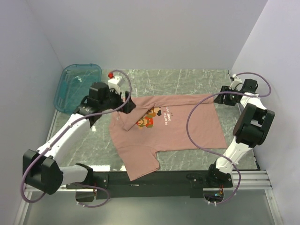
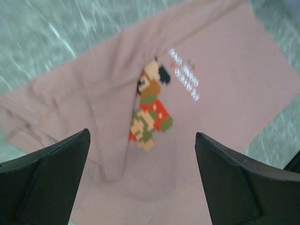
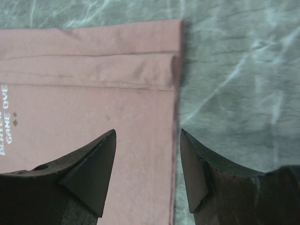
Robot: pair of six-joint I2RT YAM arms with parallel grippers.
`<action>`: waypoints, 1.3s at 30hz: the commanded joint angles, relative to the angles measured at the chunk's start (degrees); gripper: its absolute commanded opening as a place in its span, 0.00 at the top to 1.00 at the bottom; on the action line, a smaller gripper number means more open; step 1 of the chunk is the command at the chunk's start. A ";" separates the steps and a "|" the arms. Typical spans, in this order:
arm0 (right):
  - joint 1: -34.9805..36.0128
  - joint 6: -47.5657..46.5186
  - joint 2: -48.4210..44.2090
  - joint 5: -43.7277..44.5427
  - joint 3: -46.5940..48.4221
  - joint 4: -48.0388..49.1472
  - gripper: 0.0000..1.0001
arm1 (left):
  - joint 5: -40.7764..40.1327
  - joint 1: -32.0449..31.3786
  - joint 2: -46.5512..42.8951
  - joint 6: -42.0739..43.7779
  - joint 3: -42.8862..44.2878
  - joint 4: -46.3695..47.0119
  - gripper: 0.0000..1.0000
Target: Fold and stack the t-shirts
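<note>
The dusty-pink t-shirt (image 1: 178,129) lies on the marbled table, chest up, with its pixel figure (image 1: 146,119) and white text showing. Its far edge is folded over in a narrow strip, and its left sleeve is folded in over the chest. My left gripper (image 1: 127,110) is open and empty above the shirt's left side; in the left wrist view (image 2: 142,133) the shirt (image 2: 211,84) and the figure (image 2: 150,108) lie below it. My right gripper (image 1: 216,99) is open and empty over the shirt's far right corner; in the right wrist view (image 3: 147,131) it straddles the shirt's (image 3: 93,108) right edge.
A translucent teal bin (image 1: 77,85) stands at the far left by the wall. White walls close in the table on three sides. A black mounting rail (image 1: 154,179) runs along the near edge, and the shirt's near sleeve reaches close to it.
</note>
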 commanded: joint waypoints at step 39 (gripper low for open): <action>13.81 -3.69 -7.53 -7.25 8.61 -14.28 0.38 | 2.26 9.65 13.56 -3.88 6.20 -0.13 0.08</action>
